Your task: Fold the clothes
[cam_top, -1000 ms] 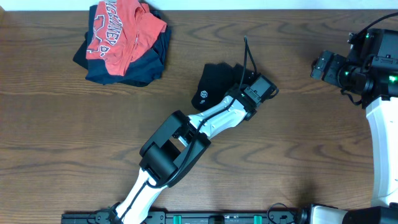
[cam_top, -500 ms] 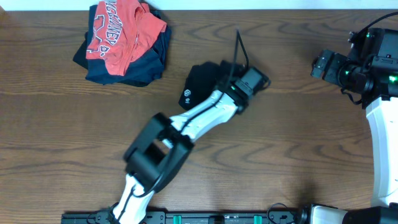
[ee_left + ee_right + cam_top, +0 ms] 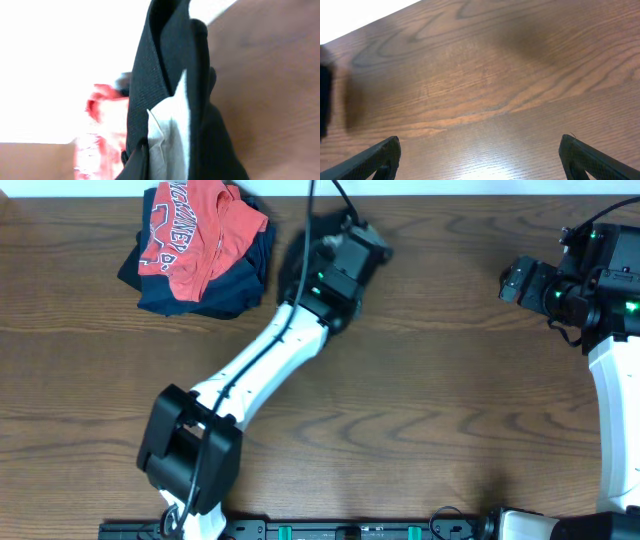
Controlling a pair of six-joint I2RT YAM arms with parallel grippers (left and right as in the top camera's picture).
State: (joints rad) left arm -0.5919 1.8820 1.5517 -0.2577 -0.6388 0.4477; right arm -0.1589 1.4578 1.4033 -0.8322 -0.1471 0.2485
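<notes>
Left gripper (image 3: 338,242) is at the far edge of the table (image 3: 450,400), just right of the garment pile. It appears clamped on the black T-shirt (image 3: 160,75); the left wrist view is filled by bunched black cloth standing on edge, with the pale neck label (image 3: 176,127) tucked in a fold. The fingers themselves are barely visible, so the grip is judged from the cloth. From overhead only a dark strip of the T-shirt (image 3: 298,250) shows beside the wrist; the rest is hidden under the arm.

Step in hand, as I judge it: carrying the folded bundle over to lay it on the pile. To do it well:
- lower until the cloth bears on a surface before letting go, or the folds will spring open;
- lay it flat rather than on edge;
- come down from above onto the red shirt (image 3: 195,230) and the navy garment (image 3: 225,295) beneath it, so neither is dragged;
- part the fingers slowly and back out along the fold line, not across it.

Pose: the left arm is stretched long from the near edge, running diagonally up the table with the wrist turned toward the pile. The right gripper (image 3: 480,155) is parked well apart at the right side, fingers spread wide over bare wood and holding nothing.
</notes>
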